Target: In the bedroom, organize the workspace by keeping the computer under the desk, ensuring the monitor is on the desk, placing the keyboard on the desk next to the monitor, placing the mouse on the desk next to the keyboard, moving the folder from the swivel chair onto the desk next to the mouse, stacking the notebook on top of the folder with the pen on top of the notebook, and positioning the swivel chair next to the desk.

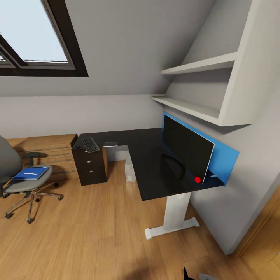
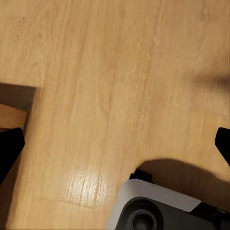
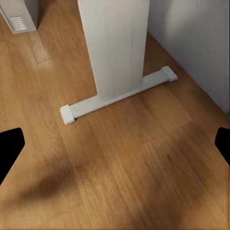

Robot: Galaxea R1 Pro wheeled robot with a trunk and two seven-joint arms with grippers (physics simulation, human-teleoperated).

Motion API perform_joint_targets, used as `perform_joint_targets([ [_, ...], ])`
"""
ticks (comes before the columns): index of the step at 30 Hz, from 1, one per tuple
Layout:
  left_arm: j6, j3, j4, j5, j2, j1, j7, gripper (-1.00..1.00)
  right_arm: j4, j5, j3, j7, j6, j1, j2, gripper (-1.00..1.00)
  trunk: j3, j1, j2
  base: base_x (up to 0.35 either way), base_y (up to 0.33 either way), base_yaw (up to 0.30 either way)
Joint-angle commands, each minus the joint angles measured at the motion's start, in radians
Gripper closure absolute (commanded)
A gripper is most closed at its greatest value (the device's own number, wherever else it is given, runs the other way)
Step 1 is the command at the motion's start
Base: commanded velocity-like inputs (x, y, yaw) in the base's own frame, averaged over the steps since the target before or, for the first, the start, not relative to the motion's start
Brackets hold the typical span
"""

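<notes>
Since the bright blue flat folder [image 1: 31, 173] sits on the grey padded swivel chair [image 1: 24, 182], well apart from the glossy black L-shaped table [image 1: 147, 155], I'd roll close first; both fingers spread, empty.

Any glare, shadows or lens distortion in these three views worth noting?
Head view: wide-angle stretch bends the walls and shelves; the desk top is glossy, mirroring the monitor stand. Left wrist view: a bright sheen patch on the floor and a dark shadow beside the robot's base. Right wrist view: soft blurred shadows on the floor near the desk's white leg.
</notes>
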Motion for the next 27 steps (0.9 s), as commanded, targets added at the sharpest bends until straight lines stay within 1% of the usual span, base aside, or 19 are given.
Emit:
perform_joint_targets([
  [1,-0.015,-0.01,-0.002,0.003,0.0,-0.001,0.008,-1.0,-0.038,-0.005,0.002,-0.007,0.003,-0.001,-0.023,-1.0,-0.002,0.001,-0.002,0.0,0.0,0.0],
  [2,-0.021,-0.01,-0.002,0.003,0.0,-0.001,0.008,-1.0,-0.059,-0.006,0.001,-0.01,0.005,-0.001,-0.031,-1.0,-0.002,0.001,-0.002,0.0,0.0,0.0],
  [3,-0.036,-0.011,-0.001,0.003,-0.001,-0.001,0.008,-1.0,-0.146,-0.014,-0.002,-0.032,0.022,-0.001,-0.048,-1.0,-0.002,0.001,-0.002,0.0,0.0,0.0],
  [4,-0.049,-0.011,0.001,0.004,0.0,-0.001,0.008,-1.0,-0.323,-0.037,-0.006,-0.113,0.11,-0.002,-0.066,-1.0,-0.002,0.001,-0.002,0.0,0.0,0.0],
  [5,-0.05,-0.011,0.001,0.004,0.0,-0.001,0.008,-1.0,-0.358,-0.04,-0.007,-0.132,0.138,-0.004,-0.071,-1.0,-0.002,0.001,-0.002,0.0,0.0,0.0],
  [7,-0.053,-0.011,0.001,0.004,0.001,-0.001,0.008,-1.0,-0.477,-0.049,-0.008,-0.195,0.274,-0.031,-0.103,-1.0,-0.002,0.001,-0.002,0.0,0.0,0.0],
  [8,-0.054,-0.012,0.004,0.005,0.0,-0.001,0.008,-1.0,-0.552,-0.068,-0.014,-0.227,0.458,-0.117,-0.134,-1.0,-0.002,0.001,-0.002,0.0,0.0,0.0],
  [9,-0.054,-0.012,0.006,0.005,0.0,-0.001,0.008,-1.0,-0.558,-0.076,-0.02,-0.23,0.49,-0.139,-0.14,-1.0,-0.002,0.001,-0.002,0.0,0.0,0.0],
  [10,-0.055,-0.012,0.008,0.005,-0.001,-0.001,0.008,-1.0,-0.564,-0.097,-0.04,-0.235,0.546,-0.184,-0.154,-1.0,-0.002,0.001,-0.002,0.0,0.0,0.0],
  [11,-0.055,-0.012,0.01,0.005,-0.001,-0.001,0.008,-1.0,-0.563,-0.11,-0.054,-0.236,0.572,-0.206,-0.163,-1.0,-0.002,0.001,-0.002,0.0,0.0,0.0],
  [12,-0.054,-0.013,0.011,0.005,-0.003,-0.001,0.009,-1.0,-0.52,-0.224,-0.163,-0.232,0.707,-0.306,-0.207,-1.0,-0.002,0.001,-0.002,0.0,0.0,0.0],
  [13,-0.054,-0.013,0.012,0.005,-0.003,-0.001,0.009,-1.0,-0.51,-0.261,-0.185,-0.219,0.73,-0.321,-0.213,-1.0,-0.002,0.001,-0.002,0.0,-0.02,0.0],
  [14,-0.054,-0.014,0.012,0.005,-0.003,-0.001,0.009,-1.0,-0.506,-0.276,-0.193,-0.207,0.737,-0.327,-0.215,-1.0,-0.002,0.001,-0.002,0.007,-0.048,0.0],
  [15,-0.053,-0.015,0.012,0.003,-0.006,-0.001,0.009,-1.0,-0.468,-0.313,-0.217,-0.134,0.71,-0.343,-0.211,-1.0,-0.002,0.001,-0.002,0.123,-0.225,0.0],
  [17,-0.053,-0.015,0.015,0.002,-0.008,-0.001,0.009,-1.0,-0.46,-0.316,-0.22,-0.117,0.685,-0.346,-0.208,-1.0,-0.002,0.001,-0.002,0.148,-0.249,0.0],
  [21,-0.051,-0.017,0.048,-0.001,-0.009,-0.001,0.008,-1.0,-0.455,-0.314,-0.217,-0.101,0.669,-0.346,-0.207,-1.0,-0.002,0.001,-0.002,0.166,-0.247,0.0],
  [22,-0.049,-0.017,0.054,-0.001,-0.009,-0.001,0.008,-1.0,-0.452,-0.298,-0.188,-0.098,0.663,-0.346,-0.206,-1.0,-0.002,0.001,-0.002,0.126,-0.14,0.0],
  [25,-0.048,-0.017,0.058,-0.002,-0.01,-0.001,0.007,-1.0,-0.449,-0.282,-0.156,-0.095,0.638,-0.345,-0.205,-1.0,-0.002,0.001,-0.002,0.101,-0.077,0.0],
  [27,-0.048,-0.018,0.059,-0.002,-0.01,-0.001,0.006,-1.0,-0.448,-0.278,-0.148,-0.095,0.625,-0.345,-0.204,-1.0,-0.002,0.001,-0.002,0.12,-0.071,0.0],
])
